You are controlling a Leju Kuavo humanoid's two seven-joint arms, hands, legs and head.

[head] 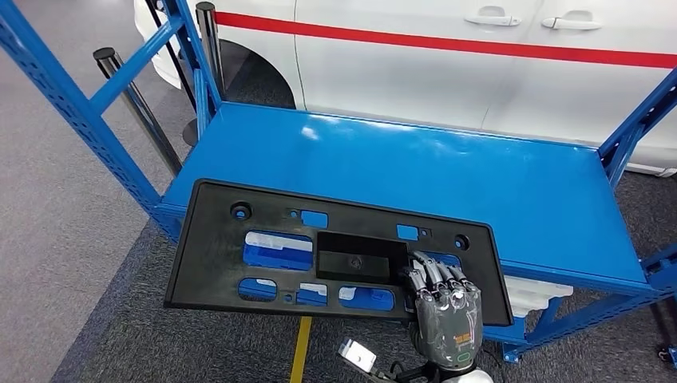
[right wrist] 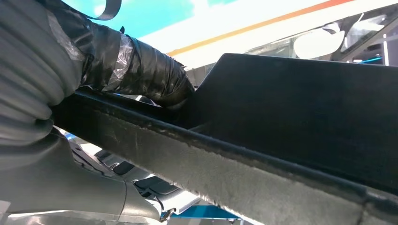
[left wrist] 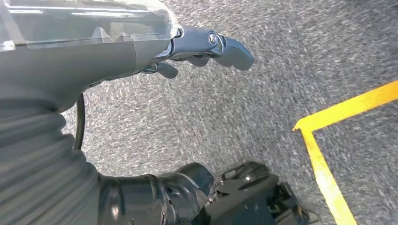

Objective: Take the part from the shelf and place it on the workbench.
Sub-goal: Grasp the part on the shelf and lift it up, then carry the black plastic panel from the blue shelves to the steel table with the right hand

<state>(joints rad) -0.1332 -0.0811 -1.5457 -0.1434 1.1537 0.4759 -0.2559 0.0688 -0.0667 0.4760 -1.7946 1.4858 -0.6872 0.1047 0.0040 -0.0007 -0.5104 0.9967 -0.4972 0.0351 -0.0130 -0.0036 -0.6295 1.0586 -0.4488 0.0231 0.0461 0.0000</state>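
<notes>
A flat black plastic part (head: 263, 239) with several cut-outs and a recessed box in its middle is held tilted, its far edge raised, at the front edge of the blue shelf deck (head: 447, 171). My right hand (head: 443, 307) grips its near edge right of the middle, fingers curled over the top. From the right wrist view the part (right wrist: 300, 122) is seen from below, with the taped thumb (right wrist: 141, 70) pressed against its underside. My left hand (left wrist: 206, 47) hangs down over the grey carpet, its fingers loosely apart and holding nothing.
Blue shelf uprights (head: 72, 104) rise at the left and far right. A white car (head: 479, 64) with a red stripe stands behind the shelf. White parts (head: 535, 295) lie on a lower level. A yellow floor line (left wrist: 328, 140) crosses the grey carpet.
</notes>
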